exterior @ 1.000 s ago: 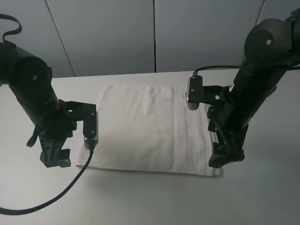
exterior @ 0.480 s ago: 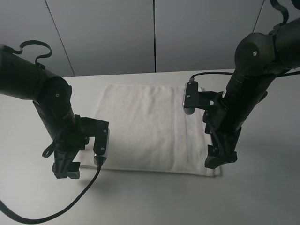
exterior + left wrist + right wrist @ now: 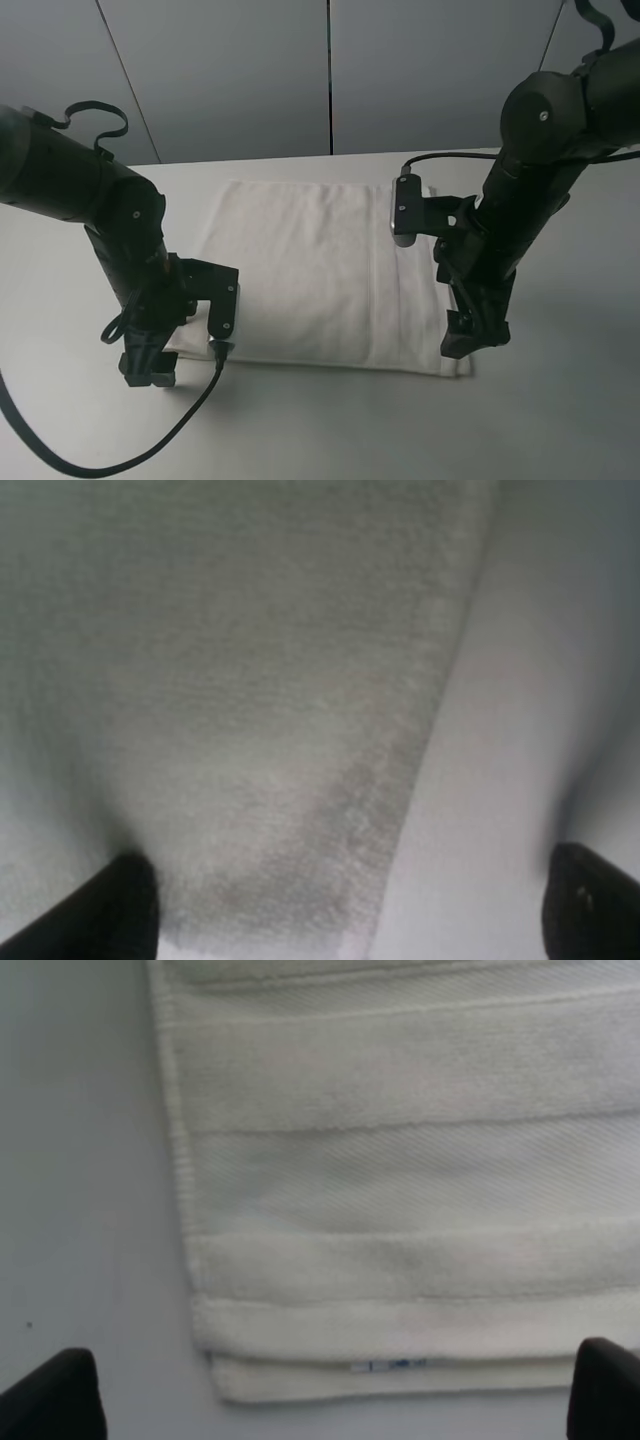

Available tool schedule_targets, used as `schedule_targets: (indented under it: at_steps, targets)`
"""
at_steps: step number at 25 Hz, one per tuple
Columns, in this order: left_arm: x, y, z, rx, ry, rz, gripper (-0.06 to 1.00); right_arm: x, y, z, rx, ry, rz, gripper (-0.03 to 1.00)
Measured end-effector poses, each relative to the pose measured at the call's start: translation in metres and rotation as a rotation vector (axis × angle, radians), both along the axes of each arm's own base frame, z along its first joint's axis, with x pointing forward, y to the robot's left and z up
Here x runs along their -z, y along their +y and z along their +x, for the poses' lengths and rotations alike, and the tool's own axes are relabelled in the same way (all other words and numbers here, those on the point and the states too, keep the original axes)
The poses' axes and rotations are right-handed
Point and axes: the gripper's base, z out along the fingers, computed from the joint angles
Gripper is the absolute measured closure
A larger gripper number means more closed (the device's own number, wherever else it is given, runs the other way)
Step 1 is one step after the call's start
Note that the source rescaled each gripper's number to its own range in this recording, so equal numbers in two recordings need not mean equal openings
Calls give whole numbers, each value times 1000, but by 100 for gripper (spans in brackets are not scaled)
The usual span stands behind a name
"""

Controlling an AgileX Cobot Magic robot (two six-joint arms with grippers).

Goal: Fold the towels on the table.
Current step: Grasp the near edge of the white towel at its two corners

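Note:
The white towel point(image 3: 310, 270) lies flat on the white table point(image 3: 560, 410), with a stitched border band along its right side. My left gripper point(image 3: 148, 370) is open, low over the towel's front-left corner; in the left wrist view point(image 3: 355, 910) the towel's corner point(image 3: 250, 700) lies between the spread fingertips point(image 3: 125, 900). My right gripper point(image 3: 470, 338) is open over the front-right corner. In the right wrist view point(image 3: 330, 1400) the banded towel point(image 3: 400, 1160) and its small label point(image 3: 390, 1365) lie between the fingertips point(image 3: 50, 1395).
A black cable point(image 3: 120, 462) from the left arm loops over the table's front left. Grey wall panels point(image 3: 330, 70) stand behind the table's far edge. Bare tabletop lies on all sides of the towel.
My left arm has swung in and forward, bringing its gripper to the towel's front-left corner. My right arm has shifted slightly and stays at the front-right corner. The towel has not moved.

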Motion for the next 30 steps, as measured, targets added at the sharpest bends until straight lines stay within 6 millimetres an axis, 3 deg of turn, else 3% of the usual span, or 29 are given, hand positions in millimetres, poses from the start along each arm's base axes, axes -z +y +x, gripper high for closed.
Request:
schedule_targets:
  at_steps: [6,13,22,30]
  targets:
    - [0,-1,0,1,-2,2,-5,3,11,-12,-95,17,-11,-3]
    - [0,-1,0,-5,-2,2,-5,24,-3,-35,-126,71,-65,-3]
    - [0,-1,0,-19,-8,-4,-5,28,-2,-34,-127,27,-54,-3]
    - [0,-2,0,-18,-9,-6,-5,47,10,-42,-209,61,-110,-3]
